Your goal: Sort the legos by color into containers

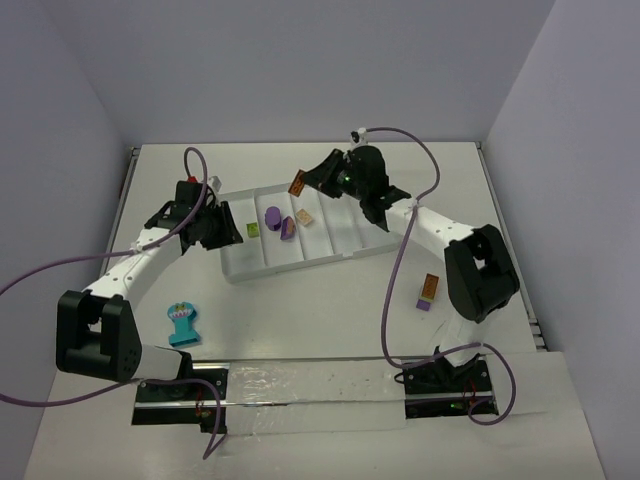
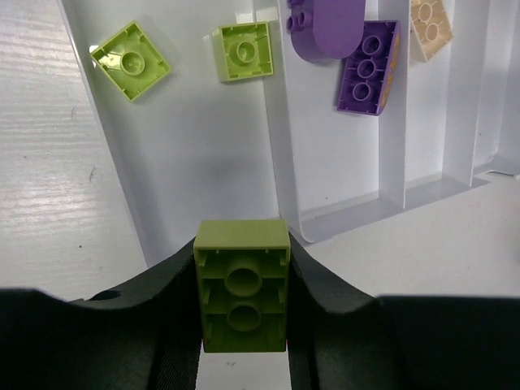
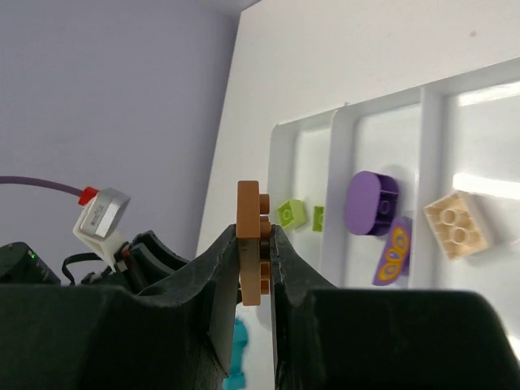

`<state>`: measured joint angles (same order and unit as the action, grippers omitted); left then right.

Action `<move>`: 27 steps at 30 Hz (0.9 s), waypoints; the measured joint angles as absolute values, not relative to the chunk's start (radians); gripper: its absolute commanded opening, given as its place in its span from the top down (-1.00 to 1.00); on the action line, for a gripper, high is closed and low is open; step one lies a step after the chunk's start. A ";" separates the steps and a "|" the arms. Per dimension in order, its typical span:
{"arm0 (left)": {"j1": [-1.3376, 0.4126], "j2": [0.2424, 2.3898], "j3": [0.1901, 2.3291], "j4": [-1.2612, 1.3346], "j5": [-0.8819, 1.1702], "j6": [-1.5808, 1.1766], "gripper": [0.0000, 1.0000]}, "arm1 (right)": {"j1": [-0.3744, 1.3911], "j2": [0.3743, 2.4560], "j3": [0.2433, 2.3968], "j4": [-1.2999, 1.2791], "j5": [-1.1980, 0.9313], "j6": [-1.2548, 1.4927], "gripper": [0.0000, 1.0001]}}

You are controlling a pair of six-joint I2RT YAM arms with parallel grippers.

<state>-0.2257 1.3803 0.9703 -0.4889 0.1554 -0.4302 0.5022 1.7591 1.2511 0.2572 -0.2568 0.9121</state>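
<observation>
Overhead view: your left gripper (image 1: 226, 232) sits at the left end of the white tray (image 1: 335, 235), which lies aslant on the table (image 1: 300, 310), nearer the far edge. You cannot judge its jaws from here. Your right gripper (image 1: 306, 183) hangs at the tray's far rim, clamped on an orange-brown brick (image 1: 297, 185). In the tray, from the left, lie a lime piece (image 1: 254, 230), a round-ended purple brick (image 1: 272, 215), a purple-and-orange brick (image 1: 288, 228) and a tan brick (image 1: 304, 216). A teal toy piece (image 1: 183, 323) lies toward the near-left corner. An orange-brown and purple pair (image 1: 429, 291) lies near the right edge.

Left wrist view: your fingers (image 2: 171, 313) are closed narrow on a lime green brick (image 2: 242, 284), its hollow underside facing the camera. It lines up with the near end of the leftmost compartment. It is held clear of the tray. Two loose lime bricks (image 2: 130, 59) lie farther along that compartment, well apart from the held one. Both purple bricks occupy the next compartment, the tan brick the third.

Right wrist view: your fingers (image 3: 219, 276) pinch the orange-brown brick edge-on and upright, its top standing above the fingertips. The tray lies beyond it, to the right.
</observation>
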 measured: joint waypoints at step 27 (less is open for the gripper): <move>-0.247 1.267 1.050 -0.520 0.000 -0.539 -0.77 | 0.394 1.701 1.178 -0.144 -0.033 0.451 1.00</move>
